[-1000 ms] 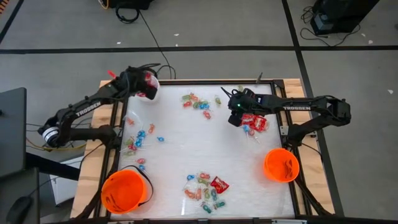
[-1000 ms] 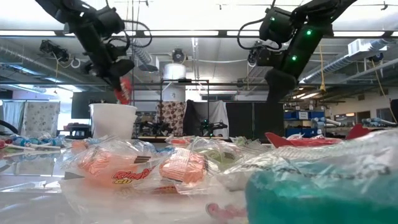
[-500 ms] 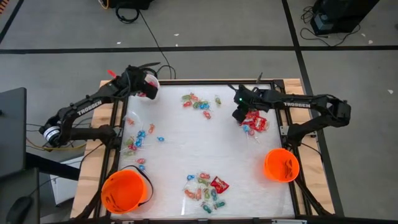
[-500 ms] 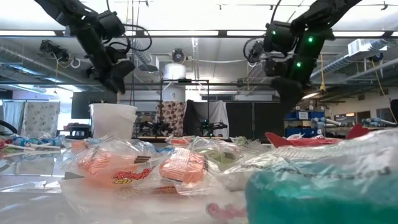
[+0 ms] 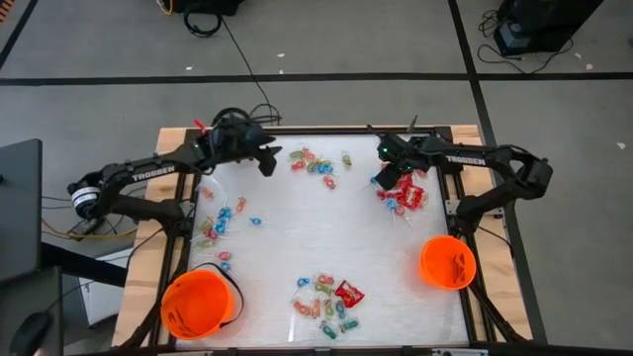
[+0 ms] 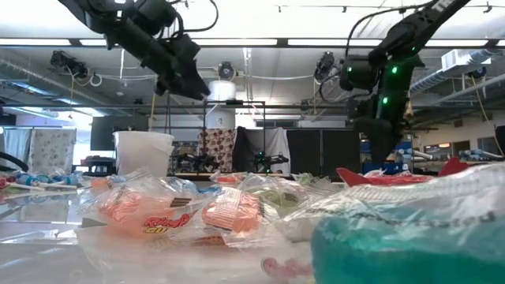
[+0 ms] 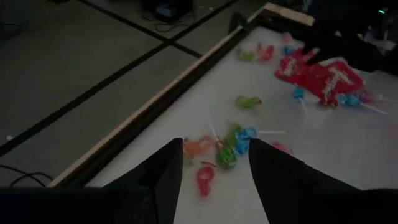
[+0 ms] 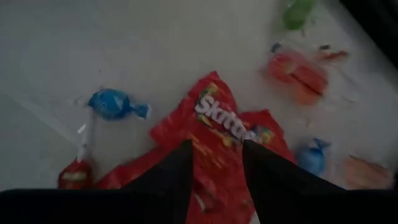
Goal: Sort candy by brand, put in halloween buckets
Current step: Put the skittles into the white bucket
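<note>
Now that the left tool (image 5: 265,158) has dropped its red packet and swung away open, the right tool (image 5: 380,180), open, descends on the Skittles packets (image 8: 214,121).

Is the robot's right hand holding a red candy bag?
No, the right gripper hovers open just above the red Skittles packet, which lies flat on the table.

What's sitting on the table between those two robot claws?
A small cluster of wrapped candies, green, pink and orange, lies between the left tool and the right tool; the high view shows it best.
</note>
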